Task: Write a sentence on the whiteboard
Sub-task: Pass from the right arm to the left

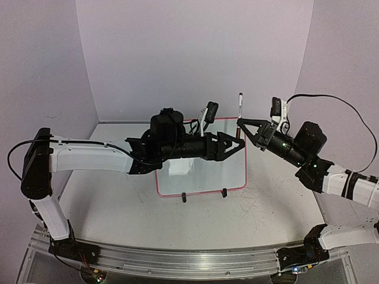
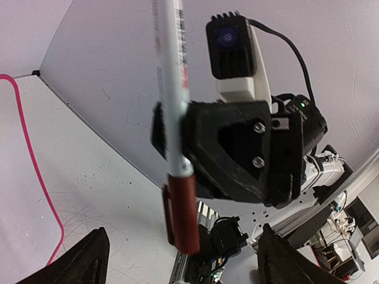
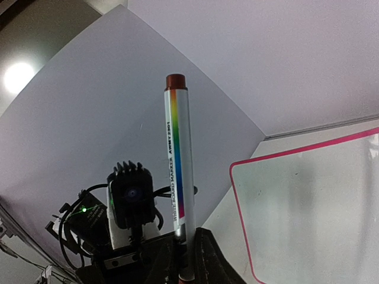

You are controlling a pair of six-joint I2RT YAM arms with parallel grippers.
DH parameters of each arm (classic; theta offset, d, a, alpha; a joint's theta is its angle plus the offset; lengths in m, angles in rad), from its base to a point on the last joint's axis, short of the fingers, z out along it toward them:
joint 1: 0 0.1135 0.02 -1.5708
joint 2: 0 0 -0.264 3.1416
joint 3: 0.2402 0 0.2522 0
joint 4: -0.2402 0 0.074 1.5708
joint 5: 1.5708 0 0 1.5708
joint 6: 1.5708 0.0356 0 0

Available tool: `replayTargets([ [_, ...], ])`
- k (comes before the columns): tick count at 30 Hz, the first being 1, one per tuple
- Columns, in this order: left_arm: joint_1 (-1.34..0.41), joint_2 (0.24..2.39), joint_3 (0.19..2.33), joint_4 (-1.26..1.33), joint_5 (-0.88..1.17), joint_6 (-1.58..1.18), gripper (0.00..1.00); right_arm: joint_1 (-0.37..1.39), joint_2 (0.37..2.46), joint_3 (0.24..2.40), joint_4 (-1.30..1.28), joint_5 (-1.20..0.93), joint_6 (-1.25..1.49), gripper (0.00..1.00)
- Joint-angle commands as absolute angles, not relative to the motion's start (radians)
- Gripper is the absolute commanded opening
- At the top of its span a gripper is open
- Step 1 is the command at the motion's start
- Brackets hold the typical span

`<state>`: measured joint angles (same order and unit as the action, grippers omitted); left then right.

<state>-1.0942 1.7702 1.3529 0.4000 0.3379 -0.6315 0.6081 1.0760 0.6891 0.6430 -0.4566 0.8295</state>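
Top view, whiteboard (image 1: 201,177): stands upright on the table (image 1: 118,195), pink frame around it, partly behind the left arm; its bare part shows plain glossy white.
Top view, left claw (image 1: 240,142): reaches across in front of the board's upper right corner, fingers spread, tips pointing at the right claw.
Top view, right claw (image 1: 240,122): pinches a marker (image 1: 240,105) that stands upright, with its red cap (image 1: 237,136) hanging below the grip, right at the left claw's tips.
Left wrist view, marker (image 2: 174,89): white barrel, slightly tilted, clamped at its middle by the black right claw (image 2: 183,142).
Left wrist view, cap (image 2: 182,207): hangs between the left claw's two fingers (image 2: 89,260), which stand wide on either side and do not touch it.
Right wrist view, marker (image 3: 177,165): rises from the pressed fingers at the bottom edge, a rainbow stripe and black lettering along it.
Right wrist view, whiteboard (image 3: 308,201): to the right, beyond the marker; its pink frame corner shows.
Right wrist view, camera (image 3: 131,198): the left arm's, black, just left of the marker.
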Motion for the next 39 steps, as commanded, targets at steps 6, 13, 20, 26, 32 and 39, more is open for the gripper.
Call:
replayTargets([
  [6,-1.043,1.731,1.332,0.491,0.332,-0.712,0.64,0.700,1.144,0.766,0.798,-0.482,0.847,0.00],
  [13,-1.026,1.682,1.265,0.546,0.370,-0.717,0.54,0.728,1.182,0.776,0.823,-0.493,0.847,0.00],
  [20,-1.026,1.629,1.215,0.555,0.351,-0.679,0.33,0.732,1.203,0.787,0.825,-0.505,0.842,0.00],
  [26,-1.021,1.601,1.184,0.550,0.327,-0.623,0.15,0.735,1.215,0.808,0.792,-0.520,0.832,0.03],
  [32,-1.018,1.570,1.173,0.405,0.294,-0.485,0.00,0.735,1.173,0.882,0.510,-0.467,0.682,0.27],
  [39,-1.019,1.533,1.247,0.111,0.221,-0.212,0.00,0.721,1.199,1.128,-0.006,-0.348,0.434,0.95],
])
